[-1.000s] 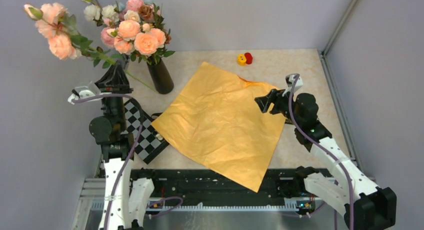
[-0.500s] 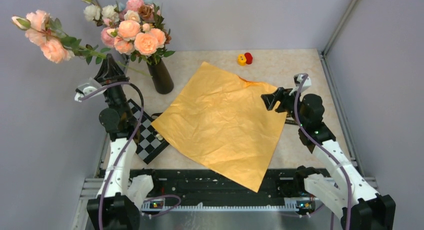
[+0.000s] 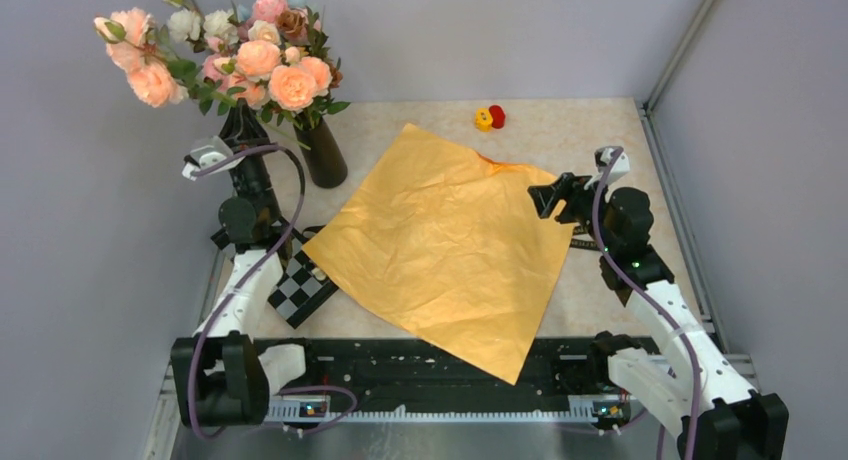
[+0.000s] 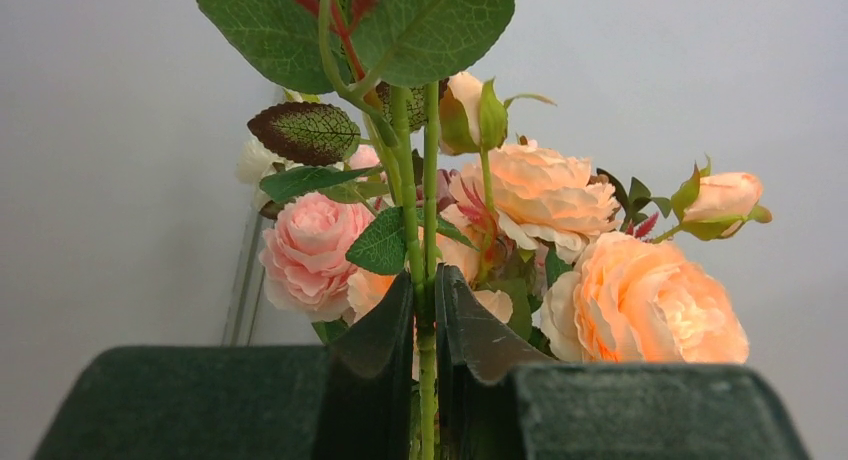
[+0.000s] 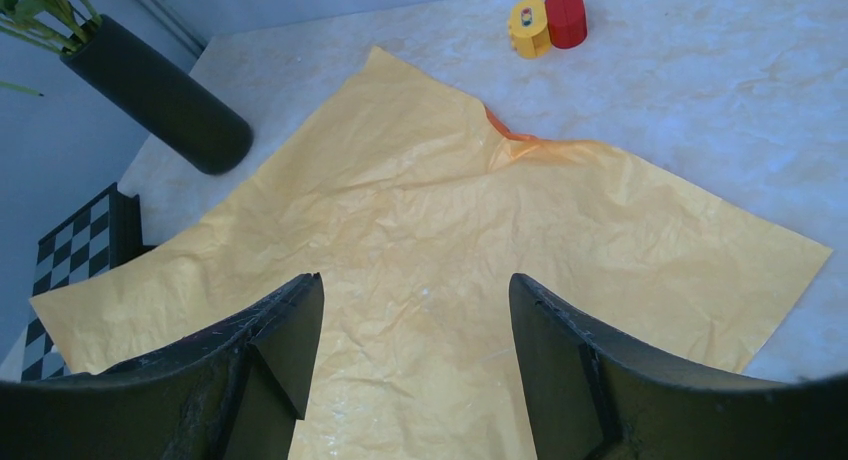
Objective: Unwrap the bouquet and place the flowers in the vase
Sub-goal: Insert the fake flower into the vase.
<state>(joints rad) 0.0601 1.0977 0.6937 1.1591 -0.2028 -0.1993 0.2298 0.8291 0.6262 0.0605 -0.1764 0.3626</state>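
Note:
My left gripper (image 3: 239, 114) (image 4: 425, 282) points up at the back left, shut on thin green stems (image 4: 428, 220) of pink and peach flowers (image 3: 142, 62). Those blooms lean up and left, just left of the black vase (image 3: 322, 152) (image 5: 160, 95), which holds other roses (image 3: 272, 58). The bouquet's orange paper (image 3: 440, 245) (image 5: 450, 240) lies spread flat across the table. Above the paper's right edge hovers my right gripper (image 3: 541, 196) (image 5: 415, 292), open with nothing between its fingers.
A small yellow and red pair of plastic blocks sits at the back of the table. A black-and-white checkerboard (image 3: 300, 292) lies under the paper's left corner. Grey walls close the sides, and a black rail (image 3: 430, 365) runs along the near edge.
The left arm has swung its held flowers rightward, toward the vase. The right gripper has drifted slightly right and back, staying open.

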